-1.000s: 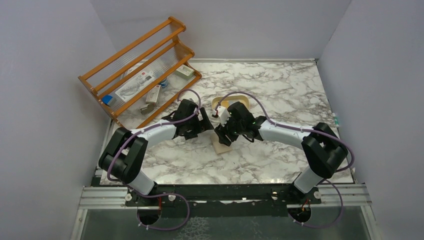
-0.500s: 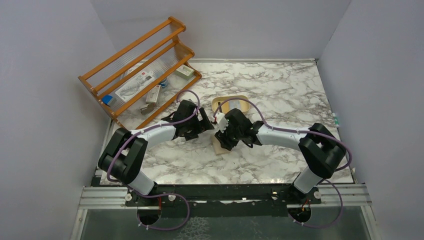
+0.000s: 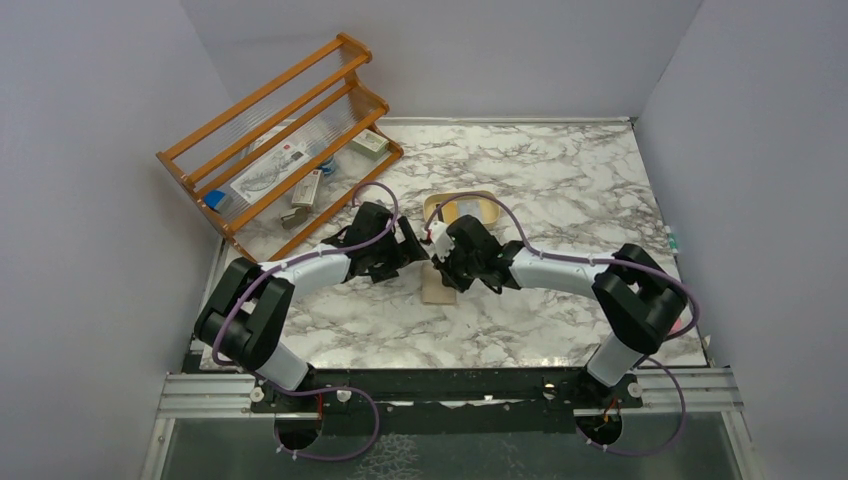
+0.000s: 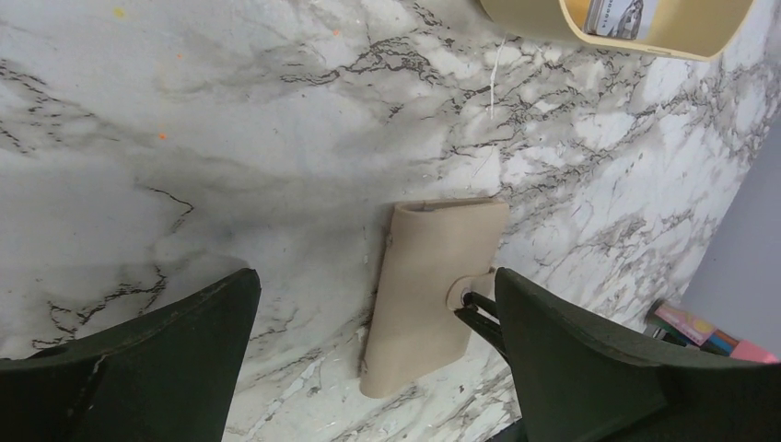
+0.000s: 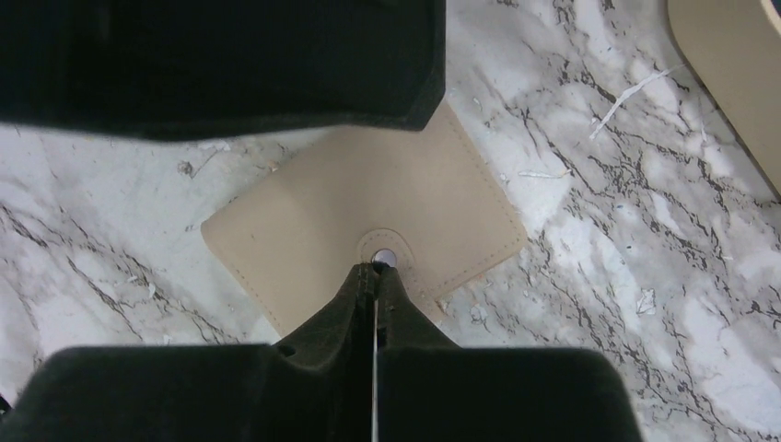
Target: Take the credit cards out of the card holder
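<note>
I'm dealing with the closure first. The card holder (image 3: 437, 288) is lying flat and folded shut on the marble table (image 4: 230, 138), so the credit cards are hidden inside it. I judge that nothing is coming out until the flap is up.

That is why I'm holding the right gripper (image 5: 375, 269) low at the holder's edge, on the side facing the right arm. Its fingers are pressed together into one narrow wedge. Their tips are touching the snap tab (image 5: 385, 256), right at the metal stud. I cannot tell whether any of the tab is caught between them or whether they are only nudging under its lip.

I'm hovering the left gripper (image 4: 378, 281) over the holder from the opposite side with its fingers spread wide. In its wrist view one finger is showing on each side of the holder, and neither looks to be in contact. My thinking is that it is waiting there to pin or take the holder's body once the tab pops, so the wallet is not dragged along.

The cream tray (image 4: 553, 28) is sitting just beyond the holder, away from the arm bases. Something flat and printed is lying in it, but it is cropped too much to say whether it is a card.
</note>
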`<state>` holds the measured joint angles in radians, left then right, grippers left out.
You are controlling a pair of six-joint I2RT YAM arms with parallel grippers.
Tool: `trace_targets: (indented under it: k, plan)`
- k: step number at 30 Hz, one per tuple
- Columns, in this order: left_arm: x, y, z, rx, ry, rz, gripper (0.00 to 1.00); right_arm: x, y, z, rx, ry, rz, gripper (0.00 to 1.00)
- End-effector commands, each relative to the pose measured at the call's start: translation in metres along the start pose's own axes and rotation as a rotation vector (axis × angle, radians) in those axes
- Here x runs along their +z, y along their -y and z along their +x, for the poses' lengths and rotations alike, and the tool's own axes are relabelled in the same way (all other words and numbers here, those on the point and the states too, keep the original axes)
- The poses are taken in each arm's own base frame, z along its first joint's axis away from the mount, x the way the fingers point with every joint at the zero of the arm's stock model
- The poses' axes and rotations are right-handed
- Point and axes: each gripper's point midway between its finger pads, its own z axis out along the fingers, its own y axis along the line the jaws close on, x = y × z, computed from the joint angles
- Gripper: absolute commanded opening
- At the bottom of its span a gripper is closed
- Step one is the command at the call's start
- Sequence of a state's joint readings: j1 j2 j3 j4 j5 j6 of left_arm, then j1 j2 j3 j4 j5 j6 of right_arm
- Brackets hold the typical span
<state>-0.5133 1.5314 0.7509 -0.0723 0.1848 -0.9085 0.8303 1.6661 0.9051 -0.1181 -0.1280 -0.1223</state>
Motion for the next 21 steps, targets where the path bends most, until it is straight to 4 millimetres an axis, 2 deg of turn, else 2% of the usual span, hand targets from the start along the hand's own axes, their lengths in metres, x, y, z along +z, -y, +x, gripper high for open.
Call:
trace_targets:
  k: [1, 4, 8, 12, 17, 21]
  plan:
    - [0.002, 0.0, 0.015, -0.013, -0.047, 0.017, 0.99, 0.014, 0.001, 0.024, 0.04, -0.083, 0.019, 0.01]
    - [0.002, 0.004, 0.014, -0.014, -0.045, 0.034, 0.99, 0.012, 0.002, 0.012, 0.092, -0.041, 0.025, 0.01]
    - [0.004, 0.011, 0.013, -0.01, -0.035, 0.056, 0.99, -0.001, 0.002, -0.022, 0.172, 0.092, -0.019, 0.01]
    - [0.01, 0.009, 0.018, -0.022, -0.047, 0.06, 0.99, -0.019, 0.002, -0.051, 0.208, 0.219, -0.065, 0.01]
    - [0.016, 0.014, 0.024, -0.06, -0.065, 0.098, 0.99, -0.037, -0.001, -0.065, 0.252, 0.318, -0.142, 0.01]
    - [0.018, 0.015, 0.024, -0.067, -0.06, 0.098, 0.98, -0.043, 0.006, -0.064, 0.287, 0.335, -0.124, 0.01]
